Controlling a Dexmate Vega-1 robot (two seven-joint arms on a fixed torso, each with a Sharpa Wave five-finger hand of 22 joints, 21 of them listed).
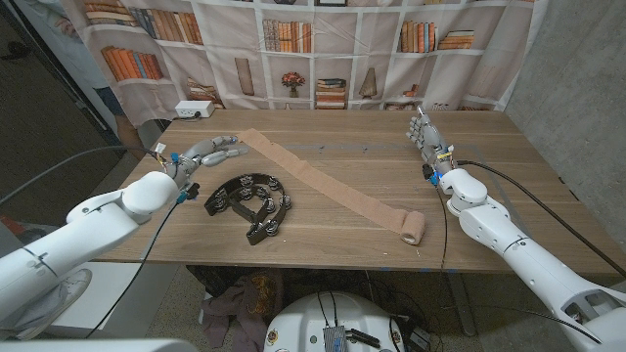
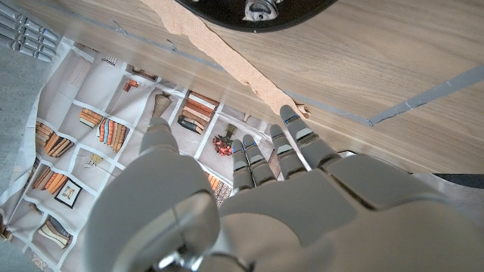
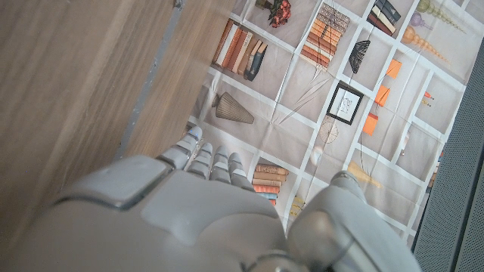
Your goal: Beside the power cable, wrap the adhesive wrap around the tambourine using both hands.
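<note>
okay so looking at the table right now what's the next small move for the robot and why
Probably bring the left hand down to the tambourine to grip it. Both hands are open and hold nothing, the tan adhesive wrap lies unrolled across the table beside the tambourine, and the right hand is far from both.

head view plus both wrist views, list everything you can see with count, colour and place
black half-moon tambourine with metal jingles: one, black and silver, on the table in front of the left hand, beside the unrolled strip
tan adhesive wrap: one, tan, a long strip unrolled diagonally across the table, ending in a small roll near the front edge
white power strip: one, white, far left corner of the table
wooden table: one, brown
bookshelf-print curtain: one, beige with printed books, behind the table
left hand: one, grey, fingers spread, holding nothing, near the strip's far end
right hand: one, grey, fingers apart, holding nothing, at the table's right side
</note>
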